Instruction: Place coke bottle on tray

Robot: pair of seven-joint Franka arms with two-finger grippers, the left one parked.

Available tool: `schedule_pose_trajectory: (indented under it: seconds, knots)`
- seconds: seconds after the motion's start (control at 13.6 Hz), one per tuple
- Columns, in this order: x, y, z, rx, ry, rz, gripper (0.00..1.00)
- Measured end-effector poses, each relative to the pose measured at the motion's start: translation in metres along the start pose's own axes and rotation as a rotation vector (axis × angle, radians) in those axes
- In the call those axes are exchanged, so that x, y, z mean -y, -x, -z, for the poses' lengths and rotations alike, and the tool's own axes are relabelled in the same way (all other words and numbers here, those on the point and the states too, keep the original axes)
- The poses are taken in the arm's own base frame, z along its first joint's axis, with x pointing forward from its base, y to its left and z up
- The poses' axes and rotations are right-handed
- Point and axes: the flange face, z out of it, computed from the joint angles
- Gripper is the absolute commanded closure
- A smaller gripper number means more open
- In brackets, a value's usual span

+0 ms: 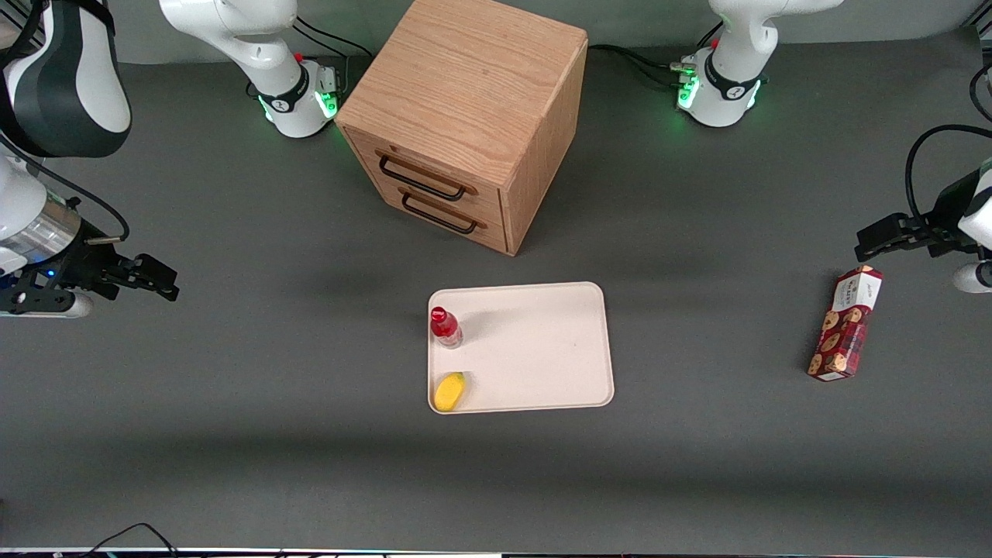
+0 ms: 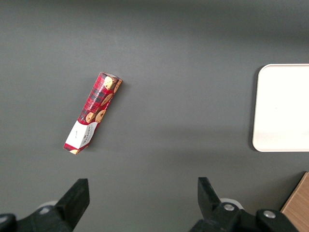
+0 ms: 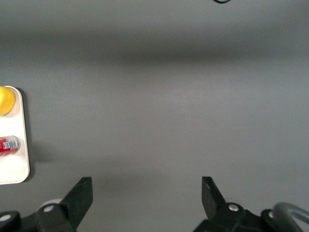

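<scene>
One small coke bottle (image 1: 446, 326) stands upright on the tray (image 1: 542, 349), and you can see it best from the front. It has a red cap, a red body and a clear bottom. It sits near the tray's rim on the working arm's end, close to the corner that is farther from the front camera. From the right wrist camera you see the coke bottle (image 3: 8, 145) with a red and white label, just inside the rim of the tray (image 3: 21, 164).

Your tray is flat and cream colored, with round corners and a low rim. It lies near the middle of the dark gray surface (image 1: 271, 387). A yellow thing (image 1: 449, 390) also rests on the tray, near the corner closer to the front camera, on the same end as the bottle. The two are near each other but do not touch.

Your end effector (image 1: 159, 280) hangs by the surface's edge at the working arm's end, well apart from the tray. Its two fingers (image 3: 79, 195) are spread wide with nothing between them.

A wooden drawer cabinet (image 1: 465, 116) with two dark handles stands farther from the front camera than the tray. A red biscuit box (image 1: 845, 323) lies flat toward the parked arm's end of the surface.
</scene>
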Motion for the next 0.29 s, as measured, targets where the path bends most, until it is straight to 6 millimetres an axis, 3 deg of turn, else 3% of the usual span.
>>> schedule_pose_trajectory:
  seconds: [0.29]
  knots:
    - [-0.001, 0.005, 0.014, 0.041, 0.003, 0.021, 0.00]
